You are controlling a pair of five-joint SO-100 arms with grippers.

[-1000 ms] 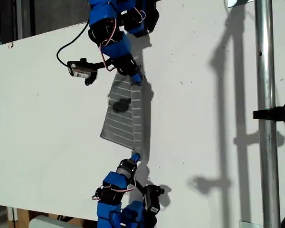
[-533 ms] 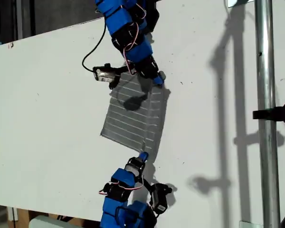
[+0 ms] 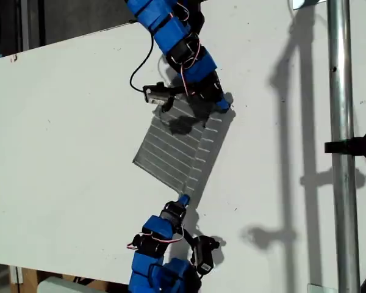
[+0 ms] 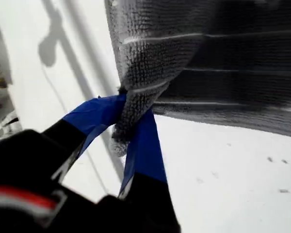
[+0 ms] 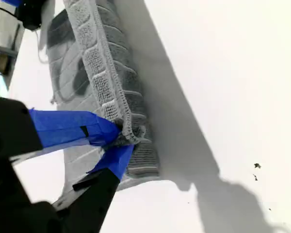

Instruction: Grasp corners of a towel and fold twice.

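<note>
Towel: we saw the towel [image 3: 180, 146] held up off the white table [image 3: 61, 122] along its right side by both grippers, in the middle of the exterior view, set at a slant, mostly spread, with one strip doubled over along the side nearer that view's right.
My first gripper: my first gripper [image 4: 131, 121] was clamped on a bunched corner [image 4: 132, 104] of the cloth, its blue-taped jaws pressed in from either side; the striped cloth rose from that corner, lifted off the table.
My second gripper: my second gripper [image 5: 121, 138] was pinched on another corner [image 5: 130, 132], where a raised fold edge of the cloth began and ran away from the jaws.
Arms in the exterior view: the upper arm [image 3: 183, 46] reached down from that view's top to the towel's upper corner, and the lower arm [image 3: 161, 229] came up from its bottom with its tip at the towel's lower corner.
First or second: we could not tell which of those arms was which.
Surroundings: a metal pole [image 3: 341, 122] stood at the exterior view's right, well apart from the towel.
</note>
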